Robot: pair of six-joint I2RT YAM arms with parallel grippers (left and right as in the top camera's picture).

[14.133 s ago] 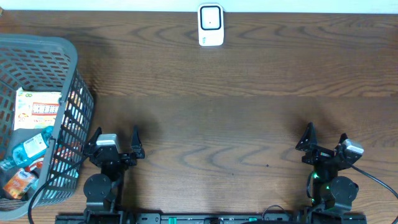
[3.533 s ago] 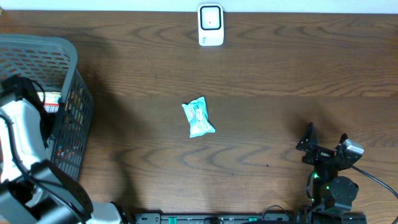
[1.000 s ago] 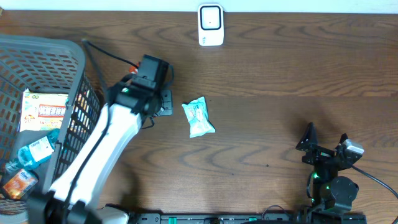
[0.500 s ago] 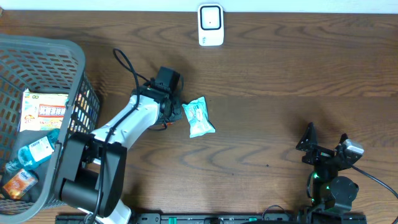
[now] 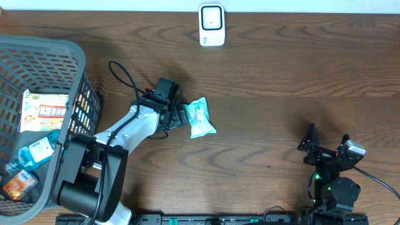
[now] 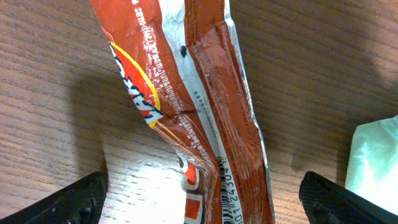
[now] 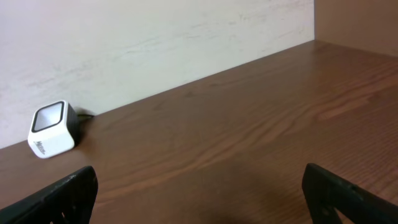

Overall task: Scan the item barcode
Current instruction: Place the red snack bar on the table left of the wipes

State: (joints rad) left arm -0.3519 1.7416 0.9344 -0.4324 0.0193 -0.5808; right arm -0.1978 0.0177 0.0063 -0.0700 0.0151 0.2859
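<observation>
The crinkled orange-red foil packet [image 6: 205,124] lay flat on the brown wooden surface [image 6: 311,62], with printed digits at its lower end. It sat between the widely spread fingers of the left tool [image 6: 214,199], which gripped nothing. A pale green packet [image 5: 200,117] lay just beside it. The right tool [image 7: 205,199] stood wide open and empty, well apart. A white scanner [image 5: 212,25] sat at the far edge.
</observation>
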